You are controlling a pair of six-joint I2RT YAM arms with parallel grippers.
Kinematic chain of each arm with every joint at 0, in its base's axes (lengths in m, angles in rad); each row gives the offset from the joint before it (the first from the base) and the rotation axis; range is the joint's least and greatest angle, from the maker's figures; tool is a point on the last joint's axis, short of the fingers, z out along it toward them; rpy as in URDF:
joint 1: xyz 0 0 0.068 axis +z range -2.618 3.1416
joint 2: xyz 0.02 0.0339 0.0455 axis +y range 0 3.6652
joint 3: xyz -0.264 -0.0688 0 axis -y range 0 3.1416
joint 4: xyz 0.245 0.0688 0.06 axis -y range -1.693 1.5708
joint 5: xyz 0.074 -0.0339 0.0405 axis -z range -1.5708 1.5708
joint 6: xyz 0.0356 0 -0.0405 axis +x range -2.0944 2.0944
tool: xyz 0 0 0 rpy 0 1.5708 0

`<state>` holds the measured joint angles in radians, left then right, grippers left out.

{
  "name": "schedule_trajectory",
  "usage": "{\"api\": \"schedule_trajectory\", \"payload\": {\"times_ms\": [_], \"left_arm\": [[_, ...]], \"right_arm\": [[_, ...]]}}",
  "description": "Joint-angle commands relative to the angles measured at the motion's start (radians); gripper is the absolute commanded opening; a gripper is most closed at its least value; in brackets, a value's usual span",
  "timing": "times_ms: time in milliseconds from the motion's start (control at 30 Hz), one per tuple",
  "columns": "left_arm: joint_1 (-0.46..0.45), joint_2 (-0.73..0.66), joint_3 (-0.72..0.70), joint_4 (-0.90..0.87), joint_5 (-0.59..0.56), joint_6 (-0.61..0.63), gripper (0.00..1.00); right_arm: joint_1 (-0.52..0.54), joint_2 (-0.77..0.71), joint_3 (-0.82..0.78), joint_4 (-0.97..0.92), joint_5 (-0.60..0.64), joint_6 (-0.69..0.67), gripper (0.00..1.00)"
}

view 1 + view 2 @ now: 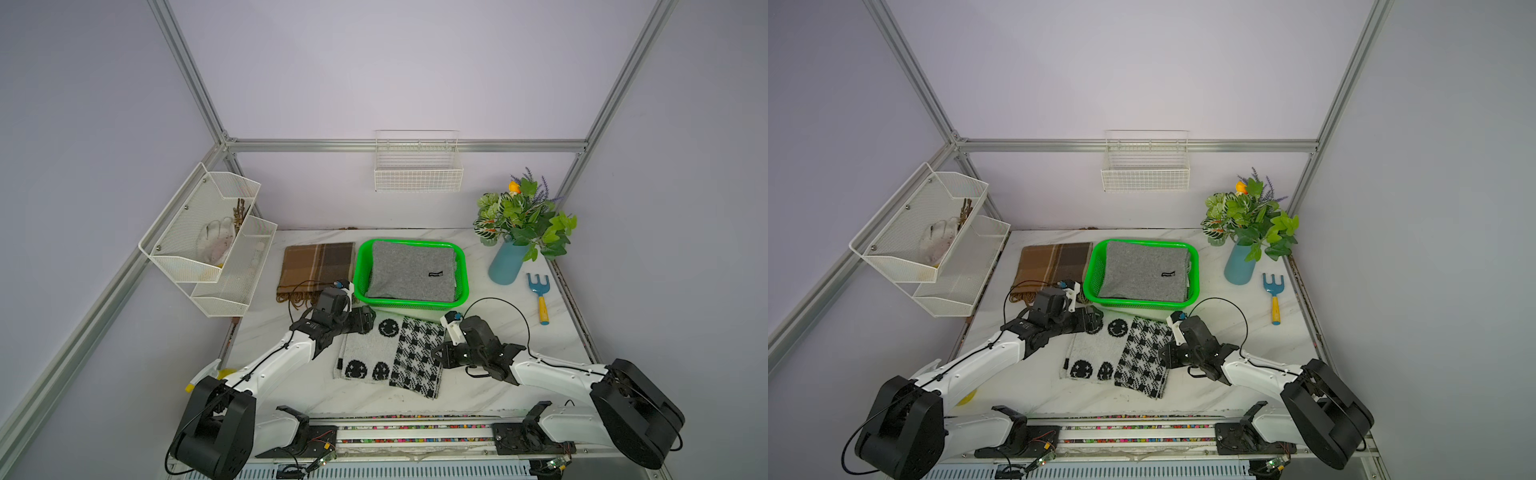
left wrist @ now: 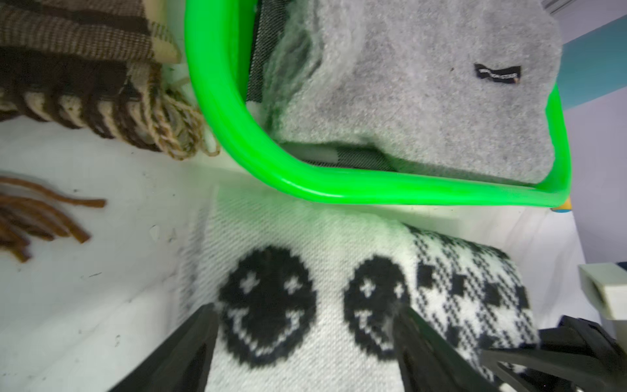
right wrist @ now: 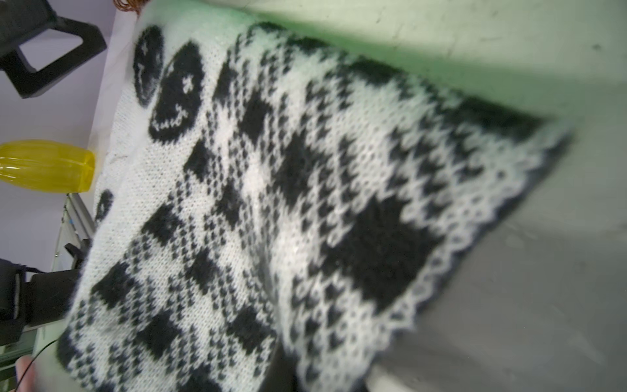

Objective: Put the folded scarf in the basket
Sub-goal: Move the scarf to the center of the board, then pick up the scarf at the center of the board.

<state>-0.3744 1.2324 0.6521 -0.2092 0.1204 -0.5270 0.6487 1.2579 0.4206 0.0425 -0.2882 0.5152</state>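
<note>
My left arm [image 1: 274, 361] and right arm [image 1: 552, 372]: white shells, black rounded joint housings [image 1: 216, 428], thin black cables [image 1: 511, 307] looping outside, white wrist camera blocks [image 1: 451, 328], tapering black fingers [image 2: 190, 349].

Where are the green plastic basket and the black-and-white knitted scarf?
The green plastic basket [image 1: 411, 305]: in a top view, on its near rim.
The black-and-white knitted scarf [image 1: 417, 353]: in a top view, on its checked half.

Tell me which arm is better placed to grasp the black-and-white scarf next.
Left. The left tool is open over the smiley corner of the black-and-white scarf, close to the green basket. The right tool appears shut on the scarf's houndstooth edge.
</note>
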Motion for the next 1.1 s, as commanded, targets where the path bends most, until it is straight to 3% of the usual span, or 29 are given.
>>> {"api": "schedule_trajectory", "payload": {"times_ms": [0, 267, 367, 500, 633, 900, 1067], "left_arm": [[-0.001, -0.034, -0.060, 0.020, -0.096, 0.026, 0.84], [0.001, 0.004, -0.070, 0.000, -0.265, 0.052, 0.85], [-0.007, 0.027, -0.075, 0.050, -0.146, 0.065, 0.86], [-0.007, 0.074, -0.072, 0.092, -0.039, 0.057, 0.86], [-0.008, 0.106, -0.066, 0.110, 0.022, 0.054, 0.85], [-0.007, 0.172, -0.064, 0.114, 0.076, 0.046, 0.79], [-0.017, 0.205, -0.071, 0.114, 0.081, 0.041, 0.78]], "right_arm": [[-0.016, -0.062, -0.025, -0.050, 0.090, -0.008, 0.00], [-0.029, -0.162, -0.086, -0.036, 0.109, 0.039, 0.00], [-0.028, -0.148, -0.085, -0.027, 0.096, 0.040, 0.00], [-0.028, -0.113, -0.083, -0.020, 0.075, 0.043, 0.35], [-0.027, -0.107, -0.086, -0.035, 0.051, 0.045, 0.46], [-0.028, -0.184, -0.168, -0.007, 0.075, 0.127, 0.54], [-0.027, -0.147, -0.176, 0.067, -0.025, 0.150, 0.55]]}}
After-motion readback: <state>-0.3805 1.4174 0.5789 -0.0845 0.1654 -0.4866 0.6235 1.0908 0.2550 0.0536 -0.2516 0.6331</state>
